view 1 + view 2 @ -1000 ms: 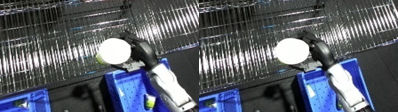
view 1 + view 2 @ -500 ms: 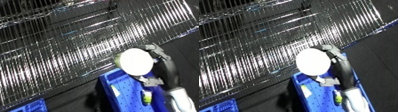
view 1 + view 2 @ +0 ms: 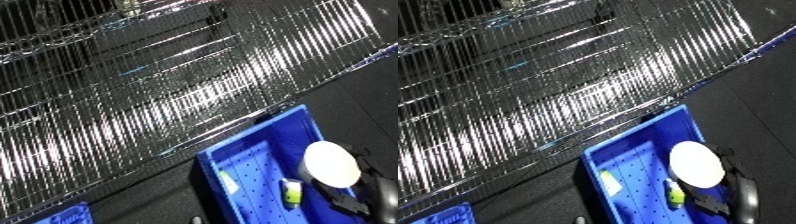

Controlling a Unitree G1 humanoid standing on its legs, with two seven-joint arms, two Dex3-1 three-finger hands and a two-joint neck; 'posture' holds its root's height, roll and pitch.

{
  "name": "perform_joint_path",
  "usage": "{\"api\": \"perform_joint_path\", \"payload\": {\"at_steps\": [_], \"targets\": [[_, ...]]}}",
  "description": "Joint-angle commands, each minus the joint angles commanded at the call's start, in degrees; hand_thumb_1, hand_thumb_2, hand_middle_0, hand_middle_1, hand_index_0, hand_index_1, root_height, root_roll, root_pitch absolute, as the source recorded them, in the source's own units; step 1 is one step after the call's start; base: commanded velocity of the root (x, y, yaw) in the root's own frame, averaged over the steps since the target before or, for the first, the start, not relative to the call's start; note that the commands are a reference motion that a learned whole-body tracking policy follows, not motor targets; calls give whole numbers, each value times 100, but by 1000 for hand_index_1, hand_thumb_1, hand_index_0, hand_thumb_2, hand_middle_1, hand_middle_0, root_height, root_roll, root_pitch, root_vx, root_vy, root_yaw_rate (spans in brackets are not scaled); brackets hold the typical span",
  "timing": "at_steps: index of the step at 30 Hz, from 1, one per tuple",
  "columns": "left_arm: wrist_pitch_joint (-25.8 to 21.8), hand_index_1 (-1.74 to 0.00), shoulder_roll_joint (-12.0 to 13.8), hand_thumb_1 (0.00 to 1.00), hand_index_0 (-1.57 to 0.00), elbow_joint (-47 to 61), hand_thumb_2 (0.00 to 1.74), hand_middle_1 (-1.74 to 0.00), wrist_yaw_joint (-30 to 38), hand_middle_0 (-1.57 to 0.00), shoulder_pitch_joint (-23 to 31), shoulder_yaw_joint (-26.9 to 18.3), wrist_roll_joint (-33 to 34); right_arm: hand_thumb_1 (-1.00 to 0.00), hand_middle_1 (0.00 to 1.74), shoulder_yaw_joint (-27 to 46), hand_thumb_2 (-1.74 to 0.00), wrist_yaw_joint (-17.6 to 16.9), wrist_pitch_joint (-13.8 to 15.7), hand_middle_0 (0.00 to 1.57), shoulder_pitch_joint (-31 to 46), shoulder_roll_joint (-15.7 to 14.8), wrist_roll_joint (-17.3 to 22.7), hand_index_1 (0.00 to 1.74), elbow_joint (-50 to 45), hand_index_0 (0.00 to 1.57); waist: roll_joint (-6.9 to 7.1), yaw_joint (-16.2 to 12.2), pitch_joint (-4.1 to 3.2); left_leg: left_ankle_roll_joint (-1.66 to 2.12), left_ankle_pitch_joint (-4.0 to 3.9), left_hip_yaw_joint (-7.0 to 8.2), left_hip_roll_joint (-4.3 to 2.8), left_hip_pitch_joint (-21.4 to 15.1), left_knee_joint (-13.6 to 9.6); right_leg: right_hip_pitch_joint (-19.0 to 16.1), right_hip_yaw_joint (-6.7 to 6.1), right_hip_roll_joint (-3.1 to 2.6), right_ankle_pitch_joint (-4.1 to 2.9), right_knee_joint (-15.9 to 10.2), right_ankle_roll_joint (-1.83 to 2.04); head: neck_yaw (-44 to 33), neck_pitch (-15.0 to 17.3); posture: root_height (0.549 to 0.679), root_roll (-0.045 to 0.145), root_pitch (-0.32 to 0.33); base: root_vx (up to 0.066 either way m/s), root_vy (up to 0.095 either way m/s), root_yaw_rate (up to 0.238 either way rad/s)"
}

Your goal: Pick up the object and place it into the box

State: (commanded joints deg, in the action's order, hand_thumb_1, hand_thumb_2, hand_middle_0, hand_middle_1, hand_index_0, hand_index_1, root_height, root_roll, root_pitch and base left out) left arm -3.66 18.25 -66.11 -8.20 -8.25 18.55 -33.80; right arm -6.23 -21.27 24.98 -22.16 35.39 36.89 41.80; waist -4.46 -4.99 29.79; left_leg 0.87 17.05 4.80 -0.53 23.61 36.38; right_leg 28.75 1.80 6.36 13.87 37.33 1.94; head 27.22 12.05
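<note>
Gripping a white round container (image 3: pixel 696 164) by its sides, the right robot hand (image 3: pixel 740 192) hovers over the blue bin (image 3: pixel 620 150); it looks light, rigid, smooth.

A shop or stockroom, it seems: wire shelving (image 3: pixel 178 95) fills the view above blue bins (image 3: pixel 631 165) on a dark floor (image 3: pixel 142 197).

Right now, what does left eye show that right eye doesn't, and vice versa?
Left eye only: a wider slice of the second bin in the lower-left corner.
Right eye only: more of the right hand beside the disc, plus more floor right of the bin.
Both: the wire rack, the blue bin, the white disc held over it by that hand, and a yellow-green item inside.
</note>
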Motion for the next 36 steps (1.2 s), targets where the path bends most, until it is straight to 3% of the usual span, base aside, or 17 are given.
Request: {"api": "perform_joint_path", "payload": {"at_steps": [6,18,22,26,36], "targets": [[7,0,-5,0,0,-58,0,0,-78,0,-42,111,-17,0,0,-23,0,653,-16,0,-160,-21,311,0,938,0,-75,52,0,-19,12,-23,61,21,39,7,0,-6,13,47,-20,247,172,647,82,73,1,10,22],[49,0,57,0,0,-79,0,0,-138,0,-131,195,-27,0,0,-166,0,1168,-218,0,-341,-121,419,0,1524,0,-63,157,0,-39,-12,-87,128,33,24,-17,59,-54,9,84,-13,250,489,646,78,67,-8,-1,41],[60,0,81,0,0,-116,0,0,-167,0,-147,167,-1,0,0,-245,0,1686,-329,0,-356,-229,535,0,1548,0,-30,195,0,-38,-24,-113,141,21,15,-46,85,-76,30,109,-20,47,614,646,77,63,-7,-1,63],[105,0,110,0,0,-144,0,0,-178,0,-179,135,82,0,0,-439,0,2102,-375,0,-386,-352,389,0,1499,0,23,251,0,-32,-43,-139,144,4,7,-86,115,-90,44,129,-20,-351,774,646,75,58,-5,-20,87],[217,0,265,0,0,-252,0,0,-255,0,-426,48,338,0,0,-969,0,2847,-1041,0,-671,-628,396,0,1366,0,169,454,0,4,-138,-231,97,-21,-38,-209,229,-83,81,118,7,-1653,917,646,69,49,-10,-41,118]]}}
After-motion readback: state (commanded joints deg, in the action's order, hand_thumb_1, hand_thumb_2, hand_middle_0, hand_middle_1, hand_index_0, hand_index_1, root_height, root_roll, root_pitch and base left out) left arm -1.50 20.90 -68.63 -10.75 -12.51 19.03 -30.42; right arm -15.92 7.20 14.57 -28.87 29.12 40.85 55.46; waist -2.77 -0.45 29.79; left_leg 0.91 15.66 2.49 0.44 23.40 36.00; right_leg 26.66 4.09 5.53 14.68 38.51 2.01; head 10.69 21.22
